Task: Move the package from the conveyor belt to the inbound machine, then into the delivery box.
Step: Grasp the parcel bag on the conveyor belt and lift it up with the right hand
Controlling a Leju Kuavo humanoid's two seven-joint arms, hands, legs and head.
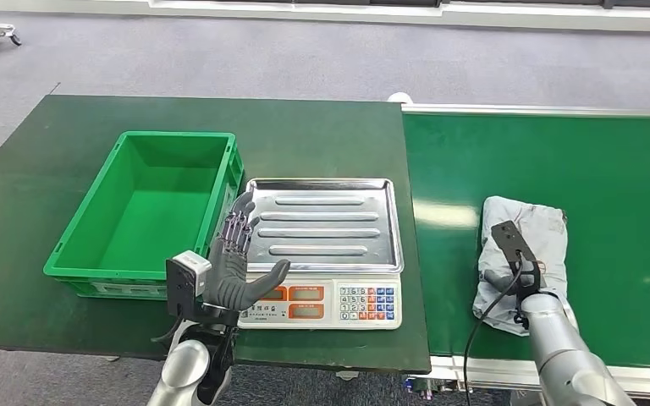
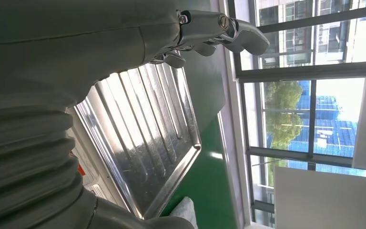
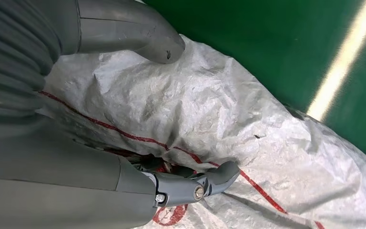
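1. The right hand (image 3: pixel 124 143) rests on the package (image 1: pixel 525 254), thumb and fingers (image 3: pixel 205 183) pressed into its crinkled grey wrap; a closed grip cannot be told.
2. The package lies on the belt (image 1: pixel 609 169), right of the scale (image 1: pixel 322 249).
3. The left hand (image 1: pixel 235 262) hovers at the scale's left edge, fingers spread, holding nothing.
4. The crate (image 1: pixel 76 245) stands left of the scale.

We see our left hand (image 2: pixel 76 71) filling the frame's left and top, fingers (image 2: pixel 238 33) apart. At centre lies the ribbed steel scale tray (image 2: pixel 147 143); windows (image 2: pixel 310 114) line the right side.
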